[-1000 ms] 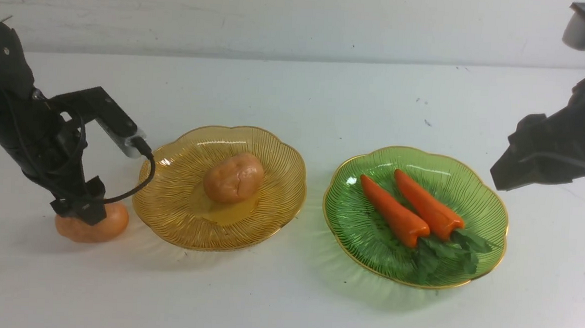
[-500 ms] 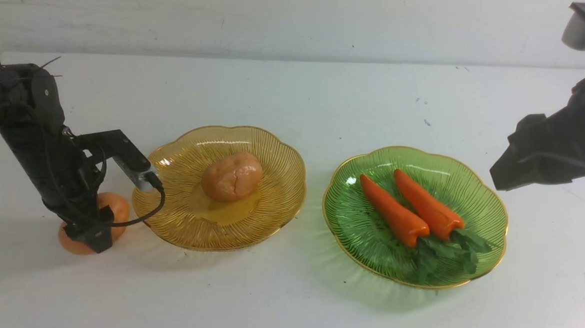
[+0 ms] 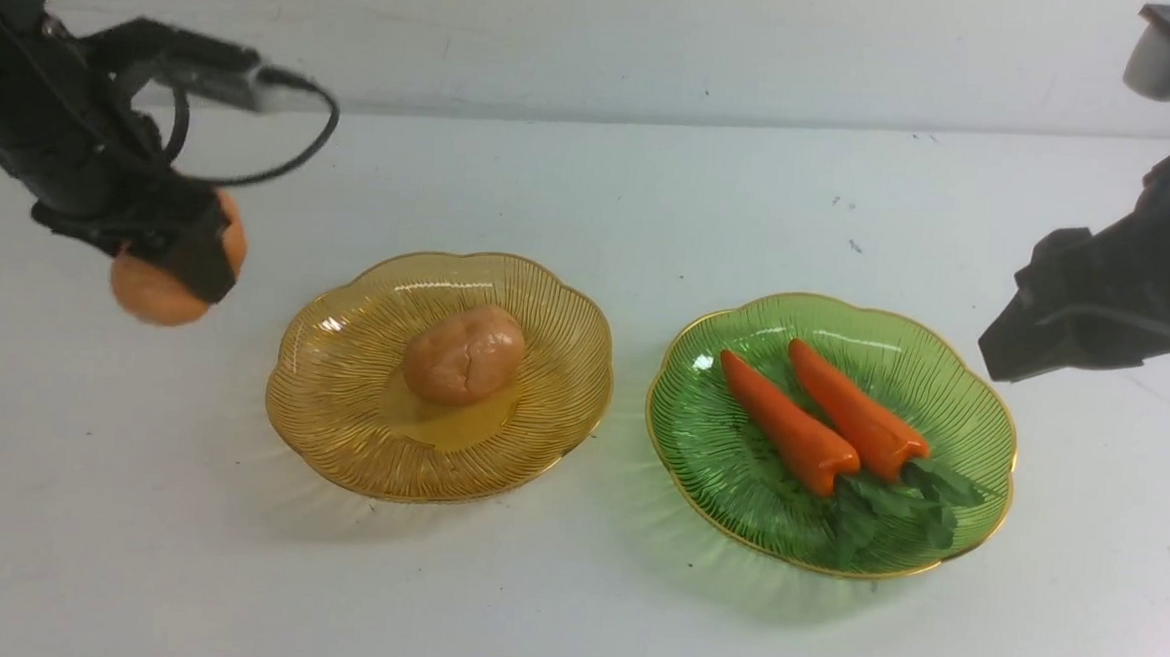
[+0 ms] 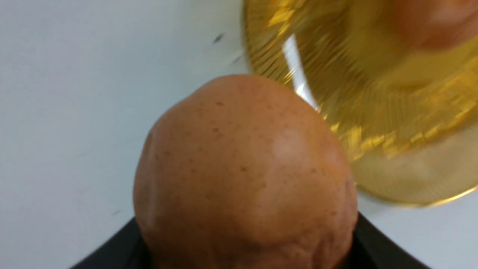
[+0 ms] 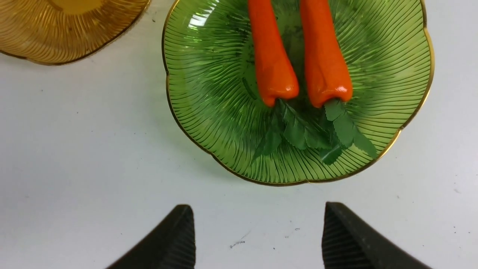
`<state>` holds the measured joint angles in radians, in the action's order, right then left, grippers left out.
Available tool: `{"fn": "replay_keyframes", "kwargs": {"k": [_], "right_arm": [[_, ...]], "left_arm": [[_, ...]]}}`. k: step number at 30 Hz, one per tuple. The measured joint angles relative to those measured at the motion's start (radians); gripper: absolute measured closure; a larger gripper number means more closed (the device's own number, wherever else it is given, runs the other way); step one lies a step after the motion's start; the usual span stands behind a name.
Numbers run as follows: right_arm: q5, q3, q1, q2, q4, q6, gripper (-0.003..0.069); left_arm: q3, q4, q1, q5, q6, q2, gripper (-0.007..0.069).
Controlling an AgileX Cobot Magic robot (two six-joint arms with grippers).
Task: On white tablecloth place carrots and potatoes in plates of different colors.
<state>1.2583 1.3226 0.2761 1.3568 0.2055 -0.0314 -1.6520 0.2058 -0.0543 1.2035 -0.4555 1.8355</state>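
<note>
My left gripper (image 3: 173,262) is shut on a tan-orange potato (image 3: 151,291) and holds it in the air, left of the amber-yellow plate (image 3: 340,426). The held potato fills the left wrist view (image 4: 242,175), with the amber plate's rim (image 4: 392,149) beyond it. A second potato (image 3: 463,354) lies in the middle of the amber plate. Two orange carrots (image 3: 790,424) (image 3: 856,411) with green tops lie side by side in the green plate (image 3: 709,455). My right gripper (image 3: 1015,346) hangs open and empty above the white tablecloth (image 3: 570,608), right of the green plate; its fingers (image 5: 347,239) show in the right wrist view.
The right wrist view shows both carrots (image 5: 270,59) in the green plate (image 5: 209,93) and an edge of the amber plate (image 5: 56,41). A pale wall (image 3: 600,39) runs behind the table. A black cable (image 3: 283,168) loops off the left wrist.
My left gripper has lifted the potato off the cloth, from beside the amber plate's near left edge up and back. The right arm, plates and carrots have not moved.
</note>
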Motion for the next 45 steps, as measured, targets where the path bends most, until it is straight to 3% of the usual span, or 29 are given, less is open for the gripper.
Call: {"fn": "replay_keyframes", "kwargs": {"k": [2, 6, 12, 23, 27, 31, 33, 38, 39, 41, 45], "right_arm": [[0.000, 0.000, 0.000, 0.000, 0.004, 0.000, 0.0237], [0.000, 0.000, 0.000, 0.000, 0.010, 0.000, 0.0237], [0.000, 0.000, 0.000, 0.000, 0.013, 0.000, 0.0237], [-0.017, 0.000, 0.000, 0.000, 0.015, -0.008, 0.0237], [-0.022, 0.000, 0.000, 0.000, 0.016, -0.008, 0.0237], [-0.022, 0.000, 0.000, 0.000, 0.016, -0.026, 0.0252], [-0.013, 0.000, 0.000, 0.000, 0.008, -0.046, 0.0289], [-0.008, 0.000, 0.000, -0.037, -0.050, -0.047, 0.0440], [-0.007, 0.000, 0.000, -0.065, -0.071, -0.036, 0.0492], [-0.007, 0.000, 0.000, -0.112, -0.098, -0.015, 0.0566], [-0.007, -0.042, 0.000, -0.293, -0.124, 0.019, 0.0660]], "left_arm": [[-0.004, 0.093, 0.028, 0.011, 0.034, 0.007, 0.0208], [-0.004, 0.117, 0.128, 0.014, 0.075, 0.081, 0.0206], [-0.004, -0.103, 0.243, -0.017, 0.084, 0.170, 0.0167], [-0.004, -0.158, 0.251, -0.037, 0.118, 0.205, 0.0010], [-0.030, -0.158, 0.251, -0.013, 0.129, 0.207, 0.0013], [-0.127, -0.158, 0.251, 0.016, 0.176, 0.208, 0.0090], [-0.173, -0.158, 0.251, 0.017, 0.206, 0.201, 0.0169], [-0.239, -0.158, 0.251, 0.019, 0.242, 0.145, 0.0405], [-0.246, -0.157, 0.251, 0.021, 0.246, 0.108, 0.0517], [-0.249, -0.149, 0.251, 0.027, 0.247, 0.066, 0.0590], [-0.252, -0.143, 0.251, 0.034, 0.249, 0.010, 0.0624]]}}
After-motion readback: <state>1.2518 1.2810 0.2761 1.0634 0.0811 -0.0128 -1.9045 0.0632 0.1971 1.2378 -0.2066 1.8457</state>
